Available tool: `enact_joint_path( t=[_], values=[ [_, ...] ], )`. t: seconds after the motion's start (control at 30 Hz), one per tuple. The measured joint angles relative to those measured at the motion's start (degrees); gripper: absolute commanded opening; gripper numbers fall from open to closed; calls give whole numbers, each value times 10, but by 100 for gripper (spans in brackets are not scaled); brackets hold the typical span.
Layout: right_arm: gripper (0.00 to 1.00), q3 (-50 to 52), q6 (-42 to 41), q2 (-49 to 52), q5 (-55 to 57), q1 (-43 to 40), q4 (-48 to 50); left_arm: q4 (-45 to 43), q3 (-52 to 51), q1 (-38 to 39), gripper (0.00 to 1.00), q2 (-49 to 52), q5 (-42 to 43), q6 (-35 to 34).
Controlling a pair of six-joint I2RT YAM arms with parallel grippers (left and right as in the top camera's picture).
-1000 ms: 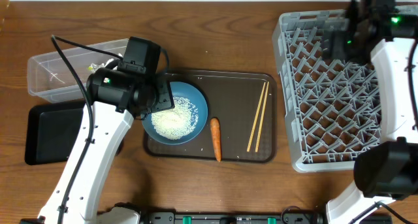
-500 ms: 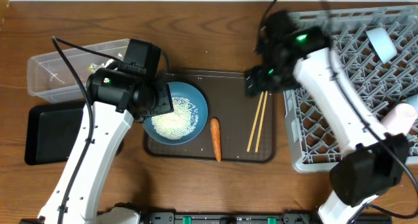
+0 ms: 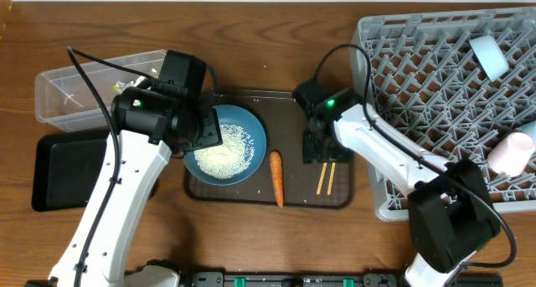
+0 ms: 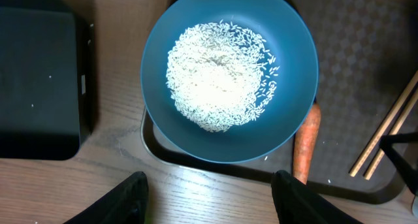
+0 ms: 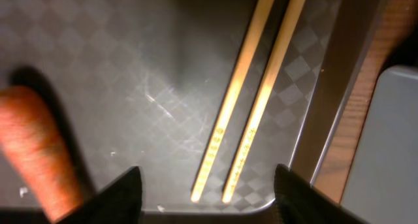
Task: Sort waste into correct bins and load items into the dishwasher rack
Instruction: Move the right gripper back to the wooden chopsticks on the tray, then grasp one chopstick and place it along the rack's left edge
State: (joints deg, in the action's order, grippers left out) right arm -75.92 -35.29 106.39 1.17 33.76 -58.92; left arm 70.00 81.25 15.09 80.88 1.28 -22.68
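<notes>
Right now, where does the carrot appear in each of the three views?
Overhead: the carrot lies on the brown tray, right of the blue bowl.
Left wrist: the carrot is at lower right, against the bowl.
Right wrist: the carrot is at lower left.
Shared landmark: the chopsticks, right of the carrot everywhere.

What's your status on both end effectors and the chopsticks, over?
Left end effector open above blue bowl, rice inside. Right end effector open above chopsticks on brown tray. Carrot beside them, not touching.
</notes>
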Motion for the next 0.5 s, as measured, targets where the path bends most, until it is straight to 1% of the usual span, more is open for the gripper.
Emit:
enact_joint_path(
  t=[0.07, 0.2, 0.43, 0.5],
  values=[
    [48, 17, -18, 0, 2, 6, 22, 1, 0, 0, 61, 0, 0, 0],
    [43, 57, -48, 0, 4, 18, 67, 1, 0, 0, 61, 0, 0, 0],
    [43, 109, -89, 0, 9, 23, 107, 2, 0, 0, 62, 0, 0, 0],
    [38, 120, -94, 0, 10, 23, 119, 2, 0, 0, 61, 0, 0, 0]
  ],
)
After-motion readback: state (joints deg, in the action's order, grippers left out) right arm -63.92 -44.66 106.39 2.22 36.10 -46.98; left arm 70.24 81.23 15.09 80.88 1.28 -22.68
